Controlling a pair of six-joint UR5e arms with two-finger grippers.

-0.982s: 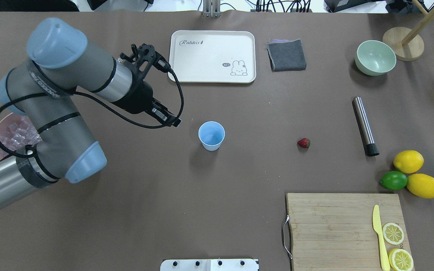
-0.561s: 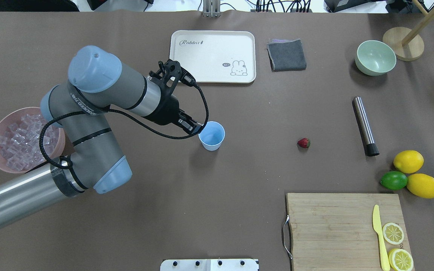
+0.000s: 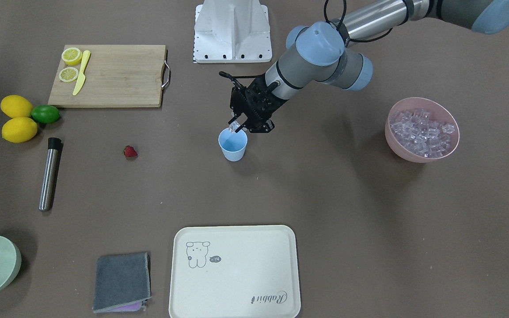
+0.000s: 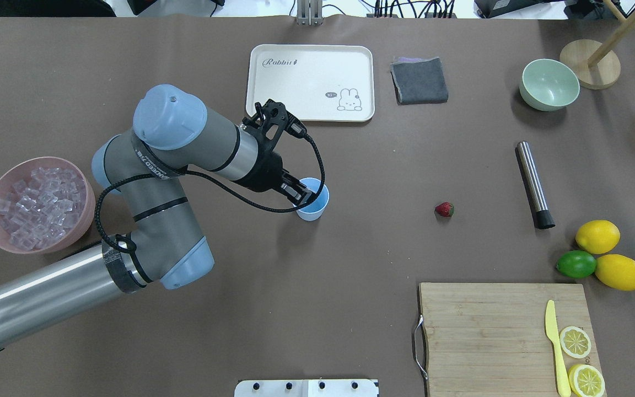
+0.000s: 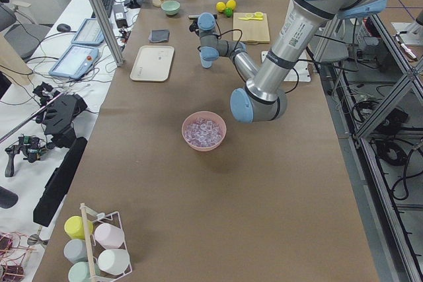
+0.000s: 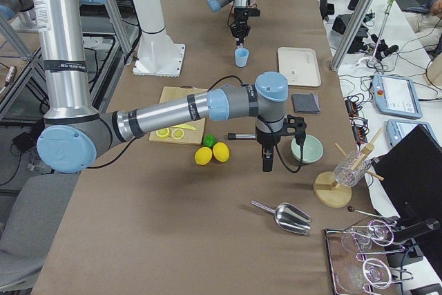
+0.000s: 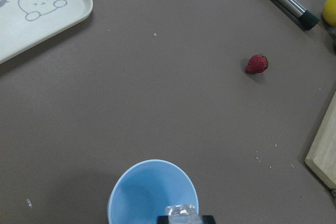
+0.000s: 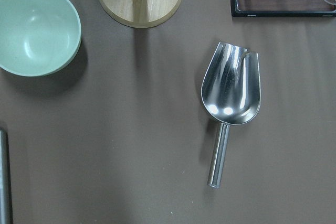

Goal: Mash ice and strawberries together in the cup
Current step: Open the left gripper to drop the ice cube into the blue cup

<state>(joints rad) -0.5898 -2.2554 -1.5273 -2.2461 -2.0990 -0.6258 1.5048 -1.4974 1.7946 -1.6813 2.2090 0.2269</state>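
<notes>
The light-blue cup stands upright mid-table and looks empty inside. My left gripper hangs over its near rim, shut on one clear ice cube, which shows between the fingertips in the left wrist view. More ice fills the pink bowl at the left. The strawberry lies alone on the table, to the right of the cup. My right gripper shows only in the exterior right view, above the table near the green bowl; I cannot tell whether it is open or shut.
A steel muddler lies right of the strawberry. Behind the cup sits a white tray, with a grey cloth and a green bowl further right. Two lemons, a lime and a cutting board are front right. A metal scoop lies under the right wrist.
The left arm has swung right, from just left of the cup, and its gripper now hangs over the cup's rim. The cup and the strawberry have not moved.
</notes>
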